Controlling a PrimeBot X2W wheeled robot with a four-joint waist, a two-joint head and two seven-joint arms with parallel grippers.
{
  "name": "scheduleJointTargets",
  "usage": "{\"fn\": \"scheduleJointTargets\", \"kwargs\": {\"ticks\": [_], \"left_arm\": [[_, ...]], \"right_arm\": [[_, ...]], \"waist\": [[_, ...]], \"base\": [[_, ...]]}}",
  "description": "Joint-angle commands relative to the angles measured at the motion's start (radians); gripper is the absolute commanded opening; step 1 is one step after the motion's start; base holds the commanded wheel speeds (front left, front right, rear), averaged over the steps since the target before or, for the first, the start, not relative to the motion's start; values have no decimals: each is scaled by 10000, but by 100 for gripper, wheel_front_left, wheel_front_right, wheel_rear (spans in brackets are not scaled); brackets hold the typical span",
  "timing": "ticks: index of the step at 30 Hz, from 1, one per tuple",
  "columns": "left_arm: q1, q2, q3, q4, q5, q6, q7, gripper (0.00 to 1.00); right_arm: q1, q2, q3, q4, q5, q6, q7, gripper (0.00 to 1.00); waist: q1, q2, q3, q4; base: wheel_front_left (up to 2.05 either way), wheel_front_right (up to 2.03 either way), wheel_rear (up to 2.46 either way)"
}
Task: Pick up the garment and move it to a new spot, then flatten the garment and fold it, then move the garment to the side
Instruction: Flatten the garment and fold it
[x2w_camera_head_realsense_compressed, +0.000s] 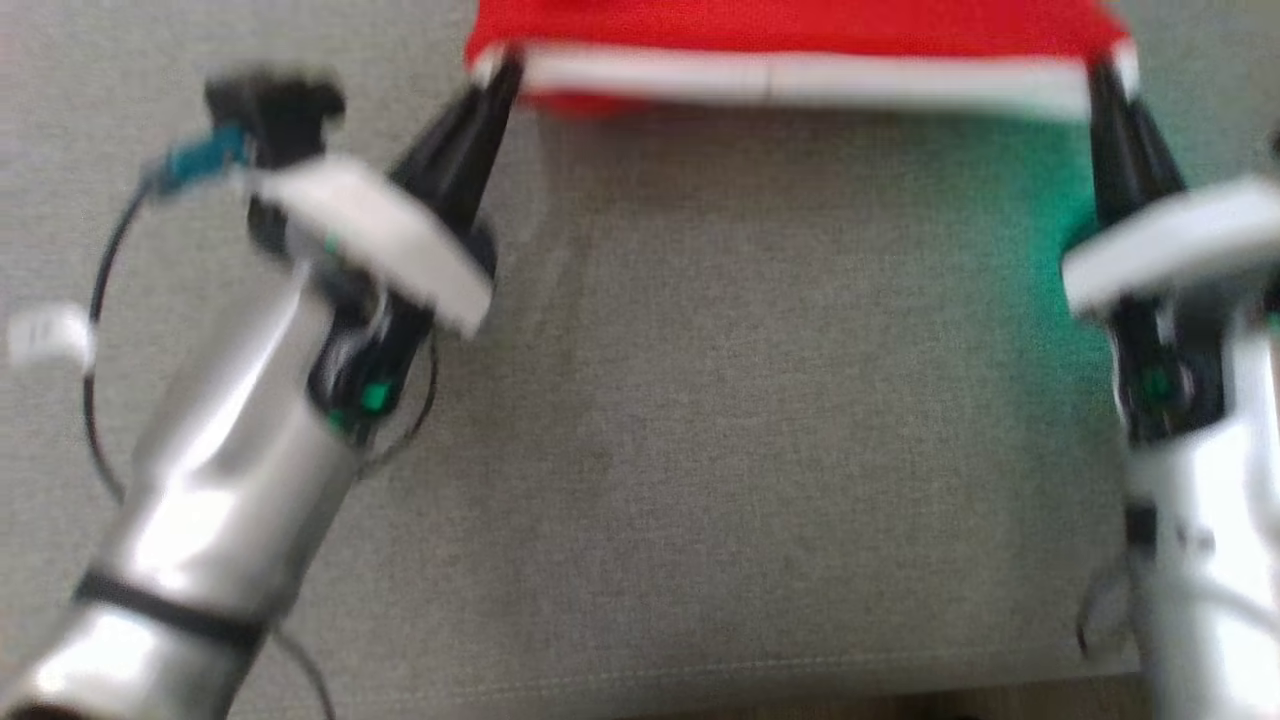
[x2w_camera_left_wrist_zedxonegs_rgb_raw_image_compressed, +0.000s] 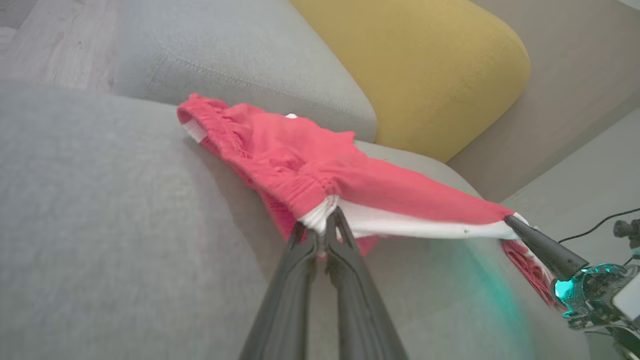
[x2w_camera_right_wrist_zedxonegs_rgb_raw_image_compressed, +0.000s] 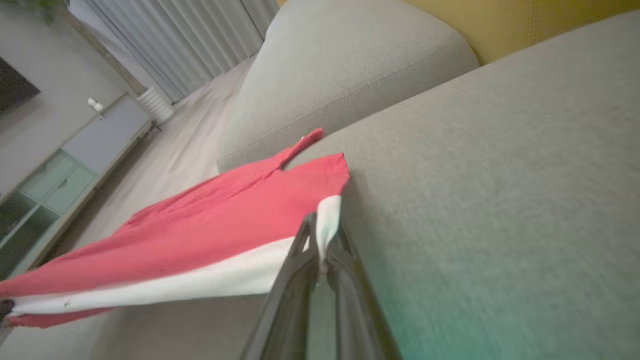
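The garment (x2w_camera_head_realsense_compressed: 790, 40) is red with a white band along its near edge and lies at the top of the head view, stretched between both arms. My left gripper (x2w_camera_head_realsense_compressed: 503, 72) is shut on the white band's left corner. My right gripper (x2w_camera_head_realsense_compressed: 1100, 75) is shut on its right corner. In the left wrist view the garment (x2w_camera_left_wrist_zedxonegs_rgb_raw_image_compressed: 300, 160) hangs from my left gripper (x2w_camera_left_wrist_zedxonegs_rgb_raw_image_compressed: 325, 220), sagging onto the grey seat, with the right gripper's tip (x2w_camera_left_wrist_zedxonegs_rgb_raw_image_compressed: 515, 222) at its far corner. The right wrist view shows my right gripper (x2w_camera_right_wrist_zedxonegs_rgb_raw_image_compressed: 320, 235) pinching the garment (x2w_camera_right_wrist_zedxonegs_rgb_raw_image_compressed: 215, 225) at its white hem.
A grey sofa seat (x2w_camera_head_realsense_compressed: 760, 400) spreads under both arms, its front edge near the bottom of the head view. A grey back cushion (x2w_camera_left_wrist_zedxonegs_rgb_raw_image_compressed: 240, 60) and a yellow cushion (x2w_camera_left_wrist_zedxonegs_rgb_raw_image_compressed: 430, 65) stand behind. Wood floor, curtains and a low cabinet (x2w_camera_right_wrist_zedxonegs_rgb_raw_image_compressed: 65, 175) lie beyond the sofa.
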Motion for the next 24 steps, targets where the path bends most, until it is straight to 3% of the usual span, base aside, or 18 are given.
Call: {"fn": "scheduleJointTargets", "kwargs": {"ticks": [1, 9, 16, 22, 24], "left_arm": [[441, 515, 285, -562, -91, 136, -44, 0], [4713, 1345, -131, -3058, -496, 1602, 21, 0], [7013, 1796, -451, -4790, -807, 2366, 64, 0], [7422, 1811, -383, -6131, -1366, 2501, 341, 0], [7338, 1347, -76, -6390, -2148, 2518, 422, 0]], "right_arm": [[628, -127, 143, -718, -252, -7, 155, 0], [5041, 136, -619, -3867, -659, -7, 1718, 0], [7653, 330, -1057, -5777, -551, -7, 2498, 0], [7438, 374, -1349, -6376, -357, -7, 2788, 0], [6787, 376, -1314, -6242, -335, -7, 2932, 0]], "waist": [[1, 0, -595, 107], [1, 0, -1905, 172], [1, 0, -2314, 247], [1, 0, -2248, 404], [1, 0, -2087, 525]], "base": [[0, 0, 0], [0, 0, 0], [0, 0, 0], [0, 0, 0], [0, 0, 0]]}}
